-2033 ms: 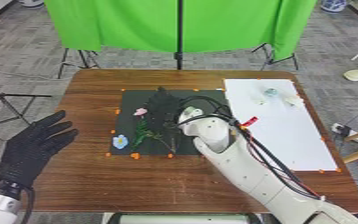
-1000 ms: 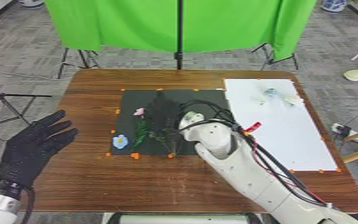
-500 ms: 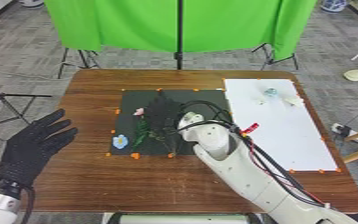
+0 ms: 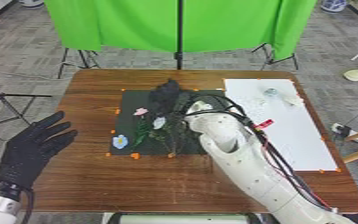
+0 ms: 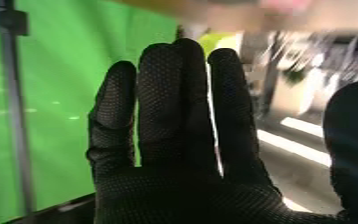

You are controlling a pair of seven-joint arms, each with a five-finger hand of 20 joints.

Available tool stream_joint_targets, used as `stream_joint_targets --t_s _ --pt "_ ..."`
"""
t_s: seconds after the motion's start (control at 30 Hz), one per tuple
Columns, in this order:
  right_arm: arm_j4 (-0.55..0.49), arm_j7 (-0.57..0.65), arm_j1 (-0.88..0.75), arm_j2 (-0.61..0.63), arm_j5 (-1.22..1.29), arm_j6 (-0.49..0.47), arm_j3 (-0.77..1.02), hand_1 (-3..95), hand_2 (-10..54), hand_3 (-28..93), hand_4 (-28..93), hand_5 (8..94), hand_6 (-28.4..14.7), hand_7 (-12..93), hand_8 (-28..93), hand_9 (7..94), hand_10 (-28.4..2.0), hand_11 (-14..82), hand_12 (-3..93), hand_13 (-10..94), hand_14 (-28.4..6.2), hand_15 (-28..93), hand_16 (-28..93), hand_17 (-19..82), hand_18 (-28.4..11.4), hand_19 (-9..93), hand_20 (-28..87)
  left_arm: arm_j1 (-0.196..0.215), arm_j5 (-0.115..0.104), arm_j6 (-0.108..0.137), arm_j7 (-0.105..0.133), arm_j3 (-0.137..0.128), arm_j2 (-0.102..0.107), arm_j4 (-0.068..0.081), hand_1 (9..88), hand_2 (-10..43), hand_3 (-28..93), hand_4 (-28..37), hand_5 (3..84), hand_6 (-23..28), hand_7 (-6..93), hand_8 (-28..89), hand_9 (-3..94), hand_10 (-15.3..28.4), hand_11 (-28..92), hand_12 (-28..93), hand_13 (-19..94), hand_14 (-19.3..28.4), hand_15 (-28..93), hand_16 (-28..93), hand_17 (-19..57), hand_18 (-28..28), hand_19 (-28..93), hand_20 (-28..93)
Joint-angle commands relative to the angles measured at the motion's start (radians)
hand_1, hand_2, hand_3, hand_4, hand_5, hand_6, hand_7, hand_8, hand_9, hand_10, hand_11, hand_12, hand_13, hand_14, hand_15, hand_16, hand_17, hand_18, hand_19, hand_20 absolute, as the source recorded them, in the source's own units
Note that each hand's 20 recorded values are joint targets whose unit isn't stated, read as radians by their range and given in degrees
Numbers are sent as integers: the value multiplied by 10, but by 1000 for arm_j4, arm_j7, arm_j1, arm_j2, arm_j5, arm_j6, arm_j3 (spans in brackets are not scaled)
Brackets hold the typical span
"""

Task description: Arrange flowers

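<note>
Your black-gloved right hand, fingers straight, gripping nothing, has shifted toward the far edge of the black square mat, uncovering a white-petalled flower, likely placed.

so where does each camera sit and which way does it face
Head view: on the robot's head, looking forward and down at the table with the black mat and blue flower; shows the left hand and the right arm, its hand at the mat's far part.
Right wrist view: on the right wrist, looking along the right hand, fingers straight, apparently toward the green curtain.
Shared: the right hand and green curtain.
</note>
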Motion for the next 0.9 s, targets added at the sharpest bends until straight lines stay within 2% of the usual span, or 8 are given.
stream_joint_targets --t_s 0.03,0.2,0.37,0.5,0.7,0.9 --pt "-24 131 29 185 23 16 98 165 -14 885 -276 450 0 274 -185 457 -95 393 219 435 -66 645 159 167 -177 686 408 24 4 8 3 -9 -20 -4 262 -14 685 -237 377 35 193 -91 324 137 273 124 273 169 365 -17 -78 228 488 47" --pt "26 220 35 310 52 27 110 213 -43 891 -281 446 -15 281 -188 456 -107 398 216 460 -72 645 151 211 -162 732 411 33 5 12 10 -11 -25 -8 259 -19 695 -242 379 32 196 -93 324 135 275 126 274 167 367 -17 -77 227 488 46" --pt "6 291 -48 407 24 43 163 244 -88 885 -282 447 -15 299 -198 461 -103 409 208 493 -61 610 144 220 -158 744 383 34 4 12 9 -11 -27 -9 257 -22 699 -245 379 31 198 -94 324 133 276 127 274 165 365 -17 -76 225 487 45" --pt "-2 326 -116 447 27 26 216 270 -95 881 -283 446 -4 321 -207 463 -97 411 207 530 -56 561 145 229 -163 743 374 40 5 16 14 -15 -31 -12 256 -23 702 -247 379 30 199 -94 323 134 276 126 274 165 363 -17 -76 225 486 46" --pt "-27 339 -198 488 36 -7 282 270 -95 879 -283 446 0 333 -214 467 -93 413 208 542 -53 544 156 230 -164 741 375 34 5 6 8 -17 -27 -8 256 -24 704 -249 380 31 200 -96 323 133 275 126 274 164 363 -15 -76 224 486 46" --pt "-33 344 -236 496 39 19 302 260 -95 871 -283 455 1 335 -215 484 -90 416 209 546 -49 546 162 228 -163 741 376 38 5 2 4 -21 -28 -11 256 -23 704 -251 380 30 199 -96 323 134 276 126 274 163 363 -15 -76 224 486 46"
